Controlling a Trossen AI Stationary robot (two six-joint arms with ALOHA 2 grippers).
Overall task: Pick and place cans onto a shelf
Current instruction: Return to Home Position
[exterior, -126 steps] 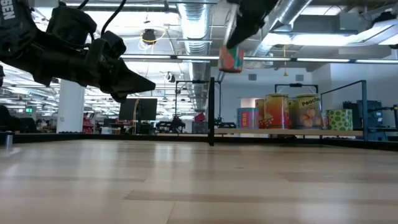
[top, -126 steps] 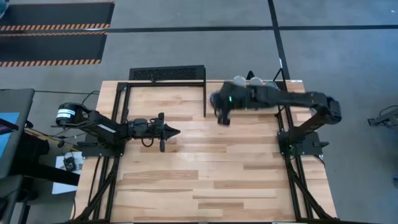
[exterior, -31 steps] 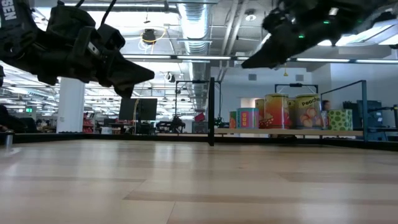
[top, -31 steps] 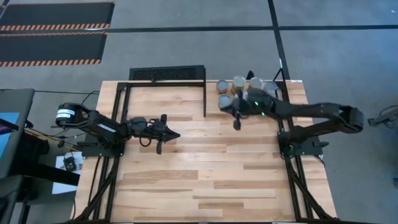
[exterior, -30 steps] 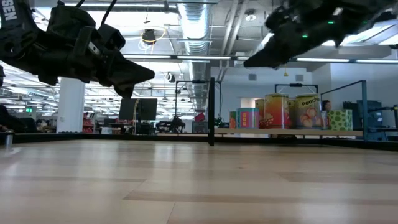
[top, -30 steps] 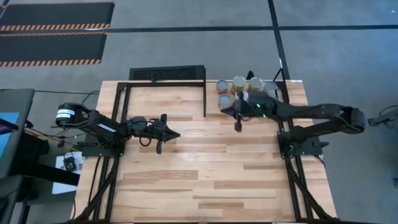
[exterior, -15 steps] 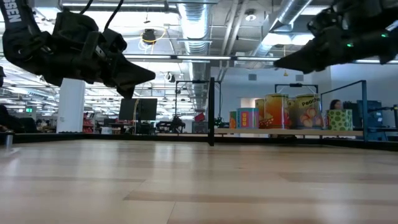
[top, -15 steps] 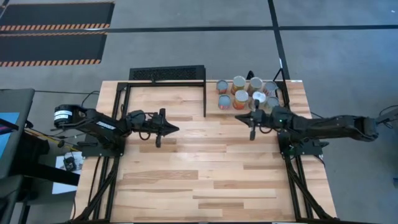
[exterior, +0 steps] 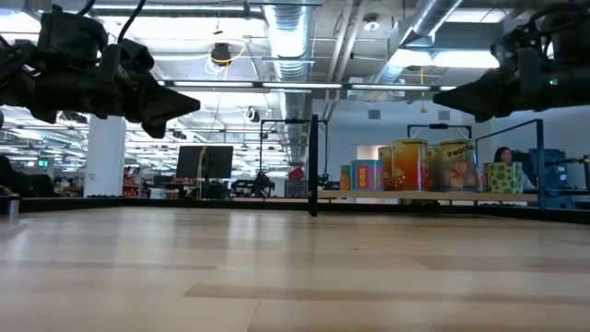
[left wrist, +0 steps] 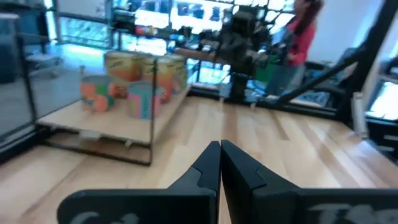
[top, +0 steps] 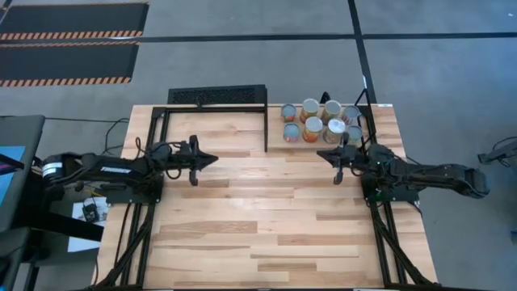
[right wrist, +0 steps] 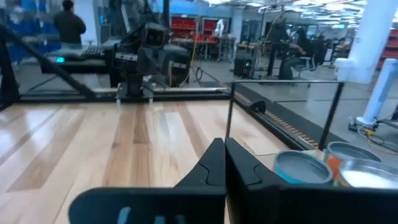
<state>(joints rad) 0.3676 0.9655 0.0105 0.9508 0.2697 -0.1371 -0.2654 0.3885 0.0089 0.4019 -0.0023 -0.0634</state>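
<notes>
Several cans (top: pixel 317 120) stand upright on their bottoms in a cluster on a pale board (exterior: pixel 433 196) at the table's far right; they also show in the low view (exterior: pixel 424 166), the left wrist view (left wrist: pixel 134 84) and the right wrist view (right wrist: pixel 305 167). My right gripper (top: pixel 320 154) is shut and empty, level, just nearer than the cans and pointing toward the table's left. My left gripper (top: pixel 212 158) is shut and empty at the table's left, pointing right. Their shut fingers show in the wrist views (left wrist: pixel 220 155) (right wrist: pixel 221 152).
A black frame with a mesh top (top: pixel 218 95) stands at the far edge left of the cans; its post (exterior: pixel 313 166) rises mid-table. Bare wooden tabletop (top: pixel 266 210) lies between and nearer than the arms. People (left wrist: pixel 303 34) (right wrist: pixel 68 25) stand beyond the table.
My right gripper has drawn back from the cans toward the table's right edge and sunk a little, now shut and empty after letting go of a can. My left gripper has pulled back toward the left edge and swung a little toward the far edge, still shut. The can from my right gripper now stands on the board; the other cans have kept still.
</notes>
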